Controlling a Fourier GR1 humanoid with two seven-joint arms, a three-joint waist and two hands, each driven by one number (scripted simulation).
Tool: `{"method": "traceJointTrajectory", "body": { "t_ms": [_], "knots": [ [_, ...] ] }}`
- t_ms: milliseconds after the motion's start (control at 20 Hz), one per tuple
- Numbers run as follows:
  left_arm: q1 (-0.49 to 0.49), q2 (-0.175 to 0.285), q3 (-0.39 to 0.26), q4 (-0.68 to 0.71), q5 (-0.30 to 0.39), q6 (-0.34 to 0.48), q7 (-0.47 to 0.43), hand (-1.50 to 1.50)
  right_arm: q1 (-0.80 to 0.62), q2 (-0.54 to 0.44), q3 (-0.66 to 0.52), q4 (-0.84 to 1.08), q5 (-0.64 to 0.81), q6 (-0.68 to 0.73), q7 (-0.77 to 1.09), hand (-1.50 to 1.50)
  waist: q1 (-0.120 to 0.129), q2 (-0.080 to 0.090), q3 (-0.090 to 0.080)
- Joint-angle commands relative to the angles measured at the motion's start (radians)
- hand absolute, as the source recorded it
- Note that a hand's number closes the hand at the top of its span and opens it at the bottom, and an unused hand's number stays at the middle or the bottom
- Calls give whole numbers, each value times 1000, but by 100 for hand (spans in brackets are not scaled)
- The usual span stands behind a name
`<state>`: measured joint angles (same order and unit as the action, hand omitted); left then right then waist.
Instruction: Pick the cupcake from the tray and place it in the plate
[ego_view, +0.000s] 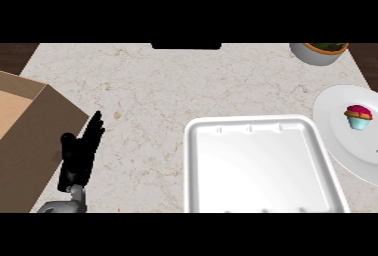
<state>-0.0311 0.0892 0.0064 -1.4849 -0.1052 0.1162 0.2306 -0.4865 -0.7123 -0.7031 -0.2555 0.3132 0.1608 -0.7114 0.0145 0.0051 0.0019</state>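
Observation:
A cupcake (358, 117) with pink frosting and a blue wrapper stands upright on the white plate (343, 137) at the right edge of the head view. Left of the plate lies the white tray (262, 167), with nothing in it. My left hand (80, 155) rests at the lower left, fingers straight and pointing up, beside a cardboard box and far from the cupcake. My right hand does not show.
A brown cardboard box (26, 140) fills the left edge, close to my left hand. A grey pot with a plant (319, 51) stands at the counter's far right corner. The marble counter (170, 90) stretches between box and tray.

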Motion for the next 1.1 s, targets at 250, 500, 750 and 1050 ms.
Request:
{"method": "traceJointTrajectory", "body": {
  "t_ms": [250,500,750,1050],
  "knots": [
    [6,-23,-25,-44,-31,24,27,0,53,-63,14,49,-27,-13,-25,-150,1,1,1],
    [-23,-22,-15,12,-38,24,11,0,67,-43,26,75,-24,-72,-50,-150,4,4,2],
    [6,22,6,-39,11,-44,30,0,98,-93,-3,92,-58,-70,-63,-150,9,4,3],
    [17,-12,-6,-56,0,-12,45,0,113,-128,-20,102,-88,-36,-60,-150,8,3,4]
  ]
}}
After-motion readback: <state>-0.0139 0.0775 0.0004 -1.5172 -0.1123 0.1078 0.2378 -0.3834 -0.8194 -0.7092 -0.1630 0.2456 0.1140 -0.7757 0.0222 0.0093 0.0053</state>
